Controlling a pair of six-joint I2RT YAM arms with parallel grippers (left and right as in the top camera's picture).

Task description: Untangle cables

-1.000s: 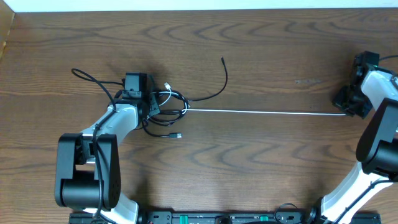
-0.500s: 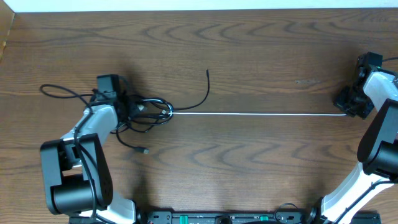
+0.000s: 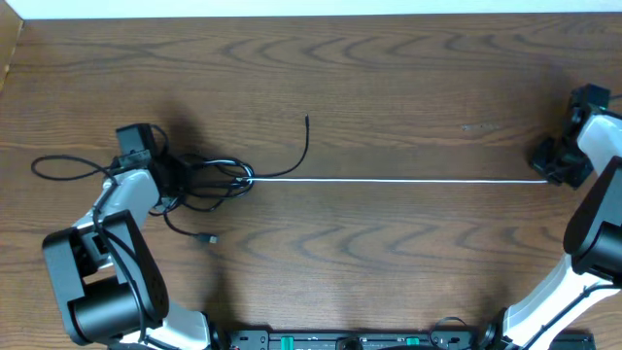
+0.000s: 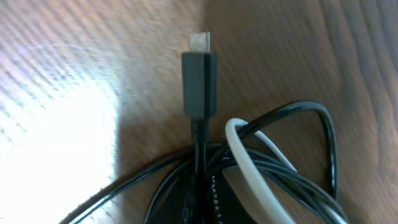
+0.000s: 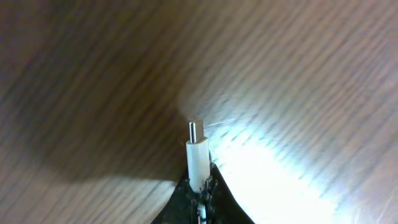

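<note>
A white cable point(image 3: 389, 178) runs taut across the table from a knot of black cables point(image 3: 209, 177) at the left to my right gripper point(image 3: 546, 167) at the far right. My right gripper is shut on the white cable's plug point(image 5: 196, 158), which sticks out past the fingertips. My left gripper point(image 3: 173, 175) is shut on the black cable bundle point(image 4: 205, 168); a black plug point(image 4: 199, 81) points away from it and the white cable point(image 4: 249, 168) loops through the black loops. Black cable ends trail off up to the right and down point(image 3: 190, 231).
The wooden table point(image 3: 408, 78) fills the view. A pale edge point(image 3: 292, 8) runs along the back, and a box corner point(image 3: 8, 49) shows at the far left. The arm bases point(image 3: 340, 340) stand at the front edge.
My left gripper has dragged the black bundle leftward across the table. My right gripper has shifted slightly right, and the white cable has stayed taut and grown longer between them.
</note>
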